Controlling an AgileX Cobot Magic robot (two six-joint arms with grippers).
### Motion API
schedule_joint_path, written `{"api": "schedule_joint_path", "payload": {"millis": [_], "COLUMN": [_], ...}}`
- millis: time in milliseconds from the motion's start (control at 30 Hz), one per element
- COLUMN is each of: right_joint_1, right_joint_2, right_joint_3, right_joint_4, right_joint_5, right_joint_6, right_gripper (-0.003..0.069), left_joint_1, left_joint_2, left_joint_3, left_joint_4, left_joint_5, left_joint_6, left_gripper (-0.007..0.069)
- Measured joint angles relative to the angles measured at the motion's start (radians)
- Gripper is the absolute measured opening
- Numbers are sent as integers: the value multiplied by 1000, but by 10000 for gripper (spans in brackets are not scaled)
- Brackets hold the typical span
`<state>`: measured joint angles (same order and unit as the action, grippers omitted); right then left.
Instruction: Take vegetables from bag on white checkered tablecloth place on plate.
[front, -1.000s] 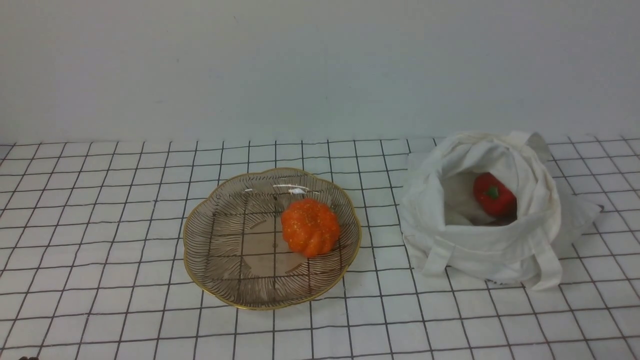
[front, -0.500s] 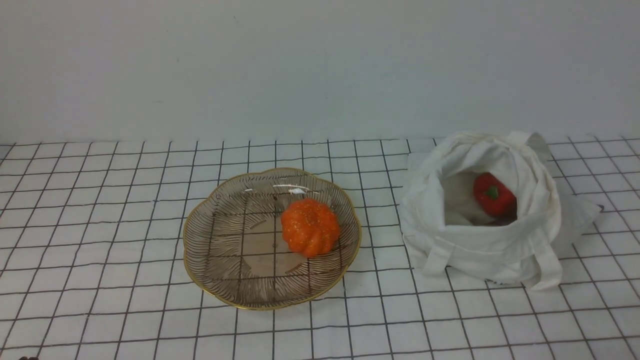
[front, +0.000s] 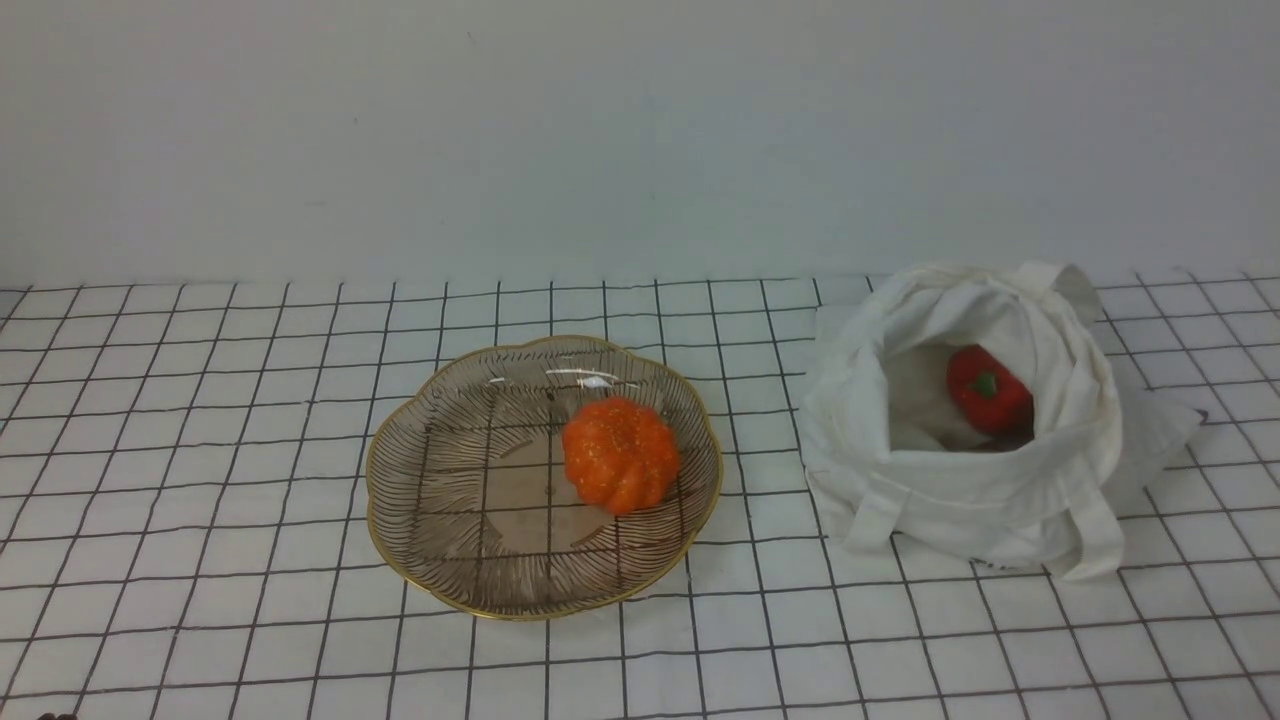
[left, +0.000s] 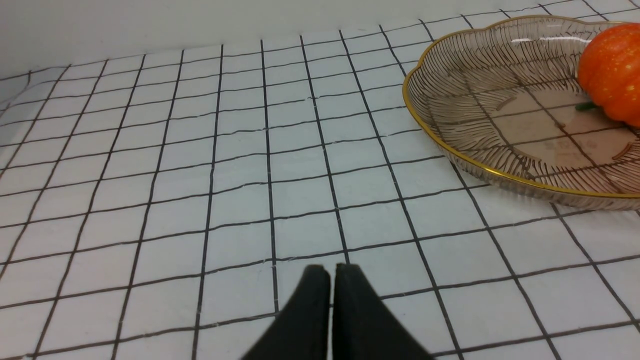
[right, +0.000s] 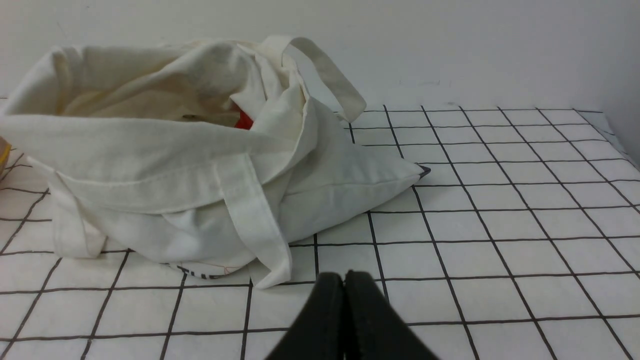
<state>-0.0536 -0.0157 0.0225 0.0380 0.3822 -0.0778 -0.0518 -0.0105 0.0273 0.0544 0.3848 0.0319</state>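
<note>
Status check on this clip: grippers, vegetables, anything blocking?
Left gripper shut, empty; right gripper shut, empty. Pumpkin on plate; red pepper inside bag. Nothing in the way.

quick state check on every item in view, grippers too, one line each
small orange ribbed pumpkin: on the plate
glossy red pepper: inside the bag
white cloth tote bag: slumped, mouth open
translucent brownish glass plate: flat on the tablecloth
left gripper: jaws shut, empty
right gripper: jaws shut, empty

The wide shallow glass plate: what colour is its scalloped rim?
Gold. The translucent brownish glass plate shows its thin gold rim best in the left wrist view.
</note>
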Motion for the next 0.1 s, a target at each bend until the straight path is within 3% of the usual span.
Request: {"api": "schedule_joint_path", "payload": {"millis": [100], "right_joint_1": [0], "right_joint_2": [0], "right_joint_3": [0], "right_joint_4": [0], "right_joint_5": [0], "right_joint_6": [0], "right_gripper": [-13], "left_joint_1": [0], "left_joint_2": [0], "left_joint_3": [0], "left_joint_4": [0], "left_joint_5": [0], "left_joint_6": [0], "left_gripper": [-8]}}
